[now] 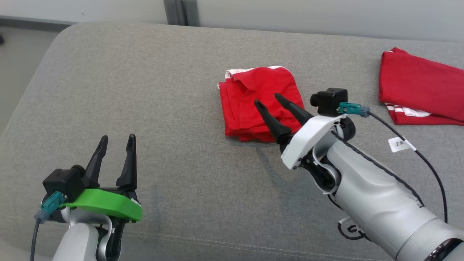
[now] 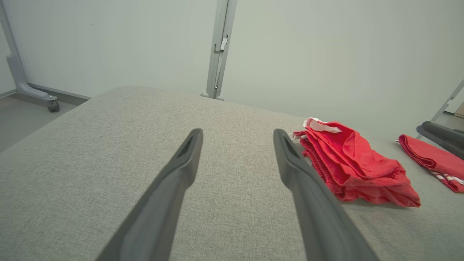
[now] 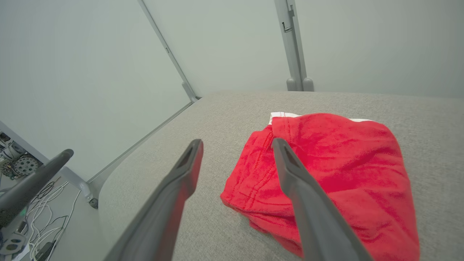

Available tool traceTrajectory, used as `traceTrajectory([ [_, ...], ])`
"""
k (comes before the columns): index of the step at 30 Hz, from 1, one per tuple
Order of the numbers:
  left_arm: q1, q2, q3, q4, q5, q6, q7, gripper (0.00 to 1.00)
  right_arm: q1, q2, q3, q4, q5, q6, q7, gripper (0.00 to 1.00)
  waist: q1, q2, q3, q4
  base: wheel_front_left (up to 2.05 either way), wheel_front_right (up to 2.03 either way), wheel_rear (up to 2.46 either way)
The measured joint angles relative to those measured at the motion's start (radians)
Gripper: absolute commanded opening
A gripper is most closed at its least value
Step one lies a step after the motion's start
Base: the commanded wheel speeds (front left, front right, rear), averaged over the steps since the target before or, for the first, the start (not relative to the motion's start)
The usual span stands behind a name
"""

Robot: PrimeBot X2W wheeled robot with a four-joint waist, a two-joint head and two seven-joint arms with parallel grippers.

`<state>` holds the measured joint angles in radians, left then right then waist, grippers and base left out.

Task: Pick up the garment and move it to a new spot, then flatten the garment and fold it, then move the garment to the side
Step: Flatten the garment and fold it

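Left gripper (image 1: 118, 136) and right gripper (image 1: 267, 98) gape empty, the right over the garment (image 1: 243, 105); 1 red cloth (image 1: 417, 87) apart.

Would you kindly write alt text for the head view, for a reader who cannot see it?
A folded red garment lies on a grey cushion, the open right gripper poised over its near side. The open left gripper sits lower left, apart from it; a second red garment lies at the right edge.

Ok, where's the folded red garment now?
Head view, centre-right: the folded red garment lies on the grey cushion at the right gripper, with another red garment farther right.
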<state>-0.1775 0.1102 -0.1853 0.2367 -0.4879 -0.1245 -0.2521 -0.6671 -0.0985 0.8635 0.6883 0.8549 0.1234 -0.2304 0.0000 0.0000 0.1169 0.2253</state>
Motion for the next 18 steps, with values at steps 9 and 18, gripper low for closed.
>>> traceTrajectory([
  [9, 0.04, 0.008, 0.028, -0.01, 0.011, 0.0, 0.0, 1.0, 0.031, -0.058, -0.068, -0.054, -0.033, -0.011, -0.02, 1.0, 0.0, 0.0, -0.031, -0.088, 0.0, 0.0, 0.0],
  [18, 0.063, 0.009, 0.055, -0.024, 0.017, 0.0, 0.0, 1.0, 0.09, -0.104, -0.191, -0.217, -0.136, -0.087, -0.021, 1.0, 0.0, 0.0, -0.056, -0.172, 0.0, 0.0, 0.0],
])
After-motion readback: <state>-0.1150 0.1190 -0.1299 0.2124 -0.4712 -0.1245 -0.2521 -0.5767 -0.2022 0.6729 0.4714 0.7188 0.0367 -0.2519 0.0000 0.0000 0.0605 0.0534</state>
